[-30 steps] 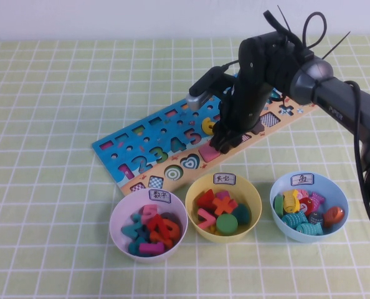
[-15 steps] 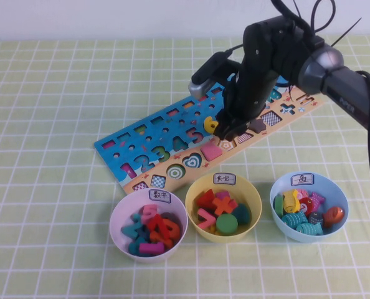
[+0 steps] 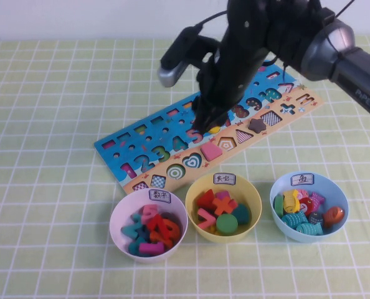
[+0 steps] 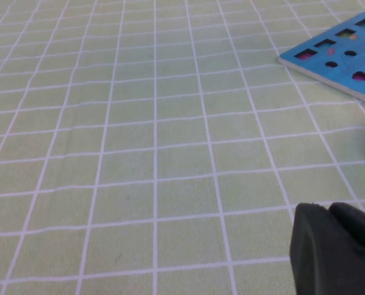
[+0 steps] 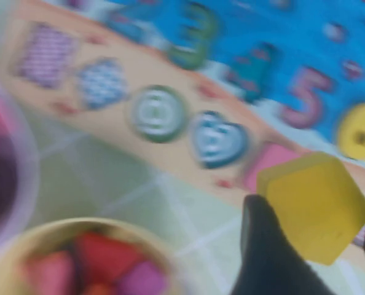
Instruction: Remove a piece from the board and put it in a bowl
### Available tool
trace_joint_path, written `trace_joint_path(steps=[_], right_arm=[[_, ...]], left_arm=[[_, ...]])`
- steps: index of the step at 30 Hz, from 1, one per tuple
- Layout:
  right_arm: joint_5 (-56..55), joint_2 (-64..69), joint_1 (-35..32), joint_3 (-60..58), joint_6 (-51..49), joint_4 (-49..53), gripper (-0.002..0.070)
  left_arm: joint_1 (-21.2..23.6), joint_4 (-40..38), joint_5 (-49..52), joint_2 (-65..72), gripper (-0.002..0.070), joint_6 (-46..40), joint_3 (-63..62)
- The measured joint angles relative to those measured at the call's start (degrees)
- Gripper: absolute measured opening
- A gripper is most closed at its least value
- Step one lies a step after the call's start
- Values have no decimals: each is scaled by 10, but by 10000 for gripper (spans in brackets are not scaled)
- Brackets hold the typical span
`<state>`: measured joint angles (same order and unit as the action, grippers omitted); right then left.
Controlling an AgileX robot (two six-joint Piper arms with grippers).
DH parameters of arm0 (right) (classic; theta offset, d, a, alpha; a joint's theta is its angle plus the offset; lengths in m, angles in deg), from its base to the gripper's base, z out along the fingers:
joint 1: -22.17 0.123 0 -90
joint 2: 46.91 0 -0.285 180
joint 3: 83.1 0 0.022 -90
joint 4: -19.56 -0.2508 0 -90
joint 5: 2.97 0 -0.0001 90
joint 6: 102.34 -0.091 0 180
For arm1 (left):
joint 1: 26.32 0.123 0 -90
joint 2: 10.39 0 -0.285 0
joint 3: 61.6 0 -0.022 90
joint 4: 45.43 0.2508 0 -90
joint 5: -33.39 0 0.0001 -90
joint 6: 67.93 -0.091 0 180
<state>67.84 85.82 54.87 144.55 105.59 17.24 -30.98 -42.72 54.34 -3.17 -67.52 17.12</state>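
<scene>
The piece (image 5: 313,204), light, stiff and smooth, is gripped by its flat edges in the right gripper (image 3: 205,122) above the board (image 3: 141,156); the left gripper (image 4: 336,249), fingers indiscernible, is parked over bare tabletop (image 4: 139,153).

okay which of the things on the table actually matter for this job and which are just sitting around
In the job: yellow pentagon, held by the right gripper above the puzzle board; yellow bowl.

Lying about: pink bowl, blue bowl, pink square, left gripper parked over the cloth.
</scene>
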Motion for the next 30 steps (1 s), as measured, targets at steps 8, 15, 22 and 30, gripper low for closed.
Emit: trace_joint_path(steps=[8,15,22,30], right_arm=[[-1,-59,51,-167,0,-26,293],[-1,-66,51,-239,0,-32,293],[-5,-72,51,-240,-12,-33,434],[-28,-168,51,-287,-50,-33,90]], left_arm=[[0,0,0,0,-5,0,0],[0,0,0,0,-5,0,0],[0,0,0,0,-5,0,0],[0,0,0,0,-5,0,0]])
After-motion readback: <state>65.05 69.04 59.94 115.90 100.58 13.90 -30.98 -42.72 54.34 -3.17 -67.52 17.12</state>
